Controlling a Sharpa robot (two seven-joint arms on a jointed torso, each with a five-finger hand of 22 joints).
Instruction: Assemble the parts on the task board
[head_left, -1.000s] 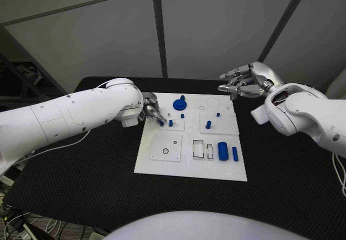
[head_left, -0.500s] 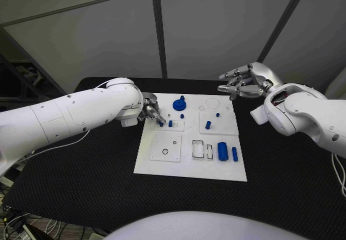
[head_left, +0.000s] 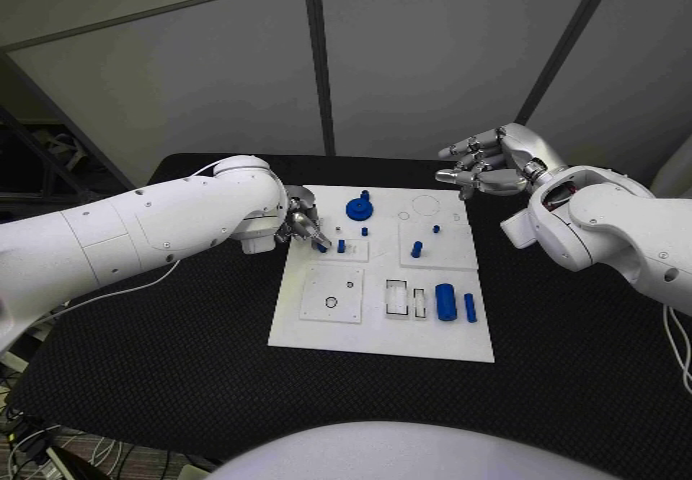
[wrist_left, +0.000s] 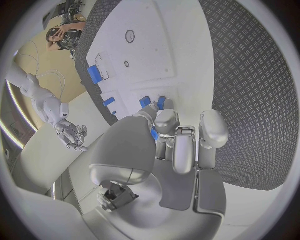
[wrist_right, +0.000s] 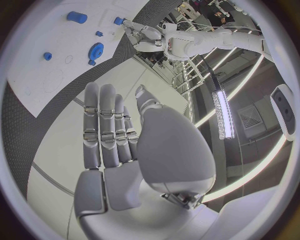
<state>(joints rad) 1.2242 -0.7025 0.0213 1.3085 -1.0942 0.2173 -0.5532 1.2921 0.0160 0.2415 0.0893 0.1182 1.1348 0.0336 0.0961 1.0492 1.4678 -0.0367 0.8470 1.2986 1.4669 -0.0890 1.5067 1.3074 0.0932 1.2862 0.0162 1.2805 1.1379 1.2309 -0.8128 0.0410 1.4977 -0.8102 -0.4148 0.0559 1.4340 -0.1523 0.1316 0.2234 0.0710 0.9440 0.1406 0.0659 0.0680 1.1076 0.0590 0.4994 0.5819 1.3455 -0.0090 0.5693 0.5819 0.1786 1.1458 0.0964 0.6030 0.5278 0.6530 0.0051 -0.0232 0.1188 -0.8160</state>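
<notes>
The white task board (head_left: 378, 325) lies mid-table. My left hand (head_left: 306, 228) hovers at the board's back-left edge and pinches a small blue part (wrist_left: 154, 133) between its fingertips, just beside one short blue peg (wrist_left: 145, 101) standing in the board. A blue gear (head_left: 359, 209) stands near the back edge. More pegs (head_left: 417, 249) stand mid-board, and a blue cylinder (head_left: 446, 302) and a slim blue bar (head_left: 470, 307) lie at the front right. My right hand (head_left: 483, 165) is raised beyond the board's back-right corner, fingers apart, holding nothing.
Square plates with holes (head_left: 333, 292) and rectangular slots (head_left: 397, 297) take up the board's front half. A round recess (head_left: 424, 206) is at the back right. Black matting (head_left: 173, 340) surrounds the board on all sides. Grey wall panels stand behind the table.
</notes>
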